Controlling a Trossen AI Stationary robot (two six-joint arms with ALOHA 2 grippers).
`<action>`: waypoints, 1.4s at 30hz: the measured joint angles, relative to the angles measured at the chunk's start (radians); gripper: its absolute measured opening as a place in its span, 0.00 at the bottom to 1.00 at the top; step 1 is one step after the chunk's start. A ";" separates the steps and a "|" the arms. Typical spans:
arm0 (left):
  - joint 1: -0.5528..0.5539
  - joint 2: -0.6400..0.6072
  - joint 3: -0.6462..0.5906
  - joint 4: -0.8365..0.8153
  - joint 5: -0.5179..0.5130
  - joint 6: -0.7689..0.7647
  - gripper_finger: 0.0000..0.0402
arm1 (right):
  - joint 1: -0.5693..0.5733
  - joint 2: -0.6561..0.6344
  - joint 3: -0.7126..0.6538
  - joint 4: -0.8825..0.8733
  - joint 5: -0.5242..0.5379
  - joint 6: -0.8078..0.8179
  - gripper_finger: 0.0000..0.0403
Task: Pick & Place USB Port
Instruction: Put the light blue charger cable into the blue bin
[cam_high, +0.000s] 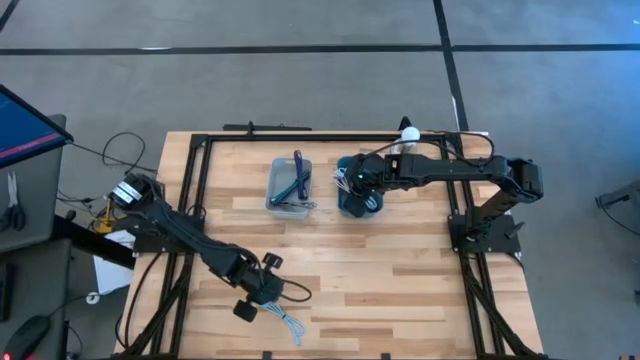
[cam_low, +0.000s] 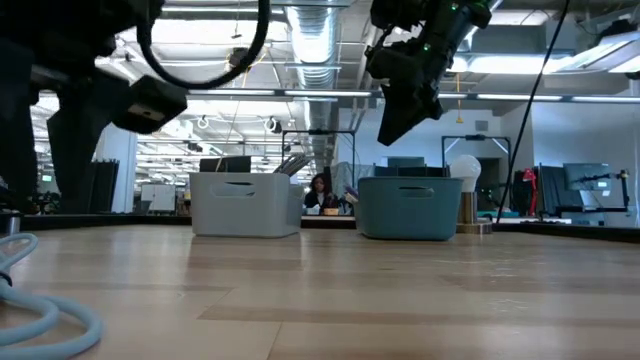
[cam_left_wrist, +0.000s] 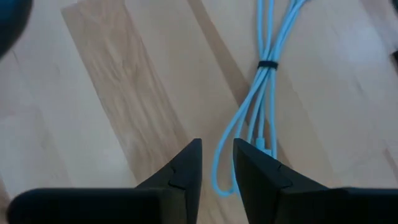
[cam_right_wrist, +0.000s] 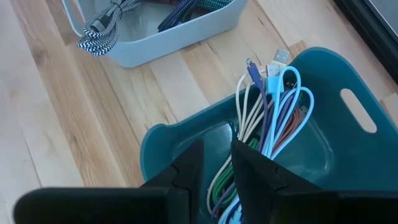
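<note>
Currently logged, by the high view's clock face:

- Left gripper (cam_left_wrist: 216, 163): at 7 o'clock near the table's front edge, above the light-blue cable (cam_left_wrist: 258, 93); fingers nearly closed, a narrow gap between them, nothing held. One loop of the cable showing in that gap; whether touched, cannot tell.
- Light-blue cable: bundled with a dark tie, flat on the wooden table (cam_high: 400, 270), well apart from both bins.
- Right gripper (cam_right_wrist: 216, 163): at 3 o'clock, over the teal bin (cam_right_wrist: 348, 143); fingers almost together, empty.
- Teal bin: packed with cables (cam_right_wrist: 273, 106), connectors up.
- Grey bin (cam_high: 289, 185): just beside the teal one, holding braided cables.
- White bulb (cam_high: 409, 133): behind the teal bin.

Risks, as judgement: single strand pinched, so bundle dangling or slipping; tangled neighbours lifted together out of the teal bin; bin rim fouling the fingers.
</note>
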 joint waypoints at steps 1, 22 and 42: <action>0.000 0.007 0.000 -0.001 0.000 -0.009 0.24 | 0.000 0.000 0.000 0.000 0.000 0.000 0.19; 0.008 0.139 0.004 0.023 0.052 -0.054 0.36 | 0.000 0.000 0.000 0.000 -0.004 0.000 0.19; 0.008 0.113 -0.003 0.022 0.047 -0.050 0.03 | 0.000 -0.001 0.001 -0.003 -0.004 0.000 0.19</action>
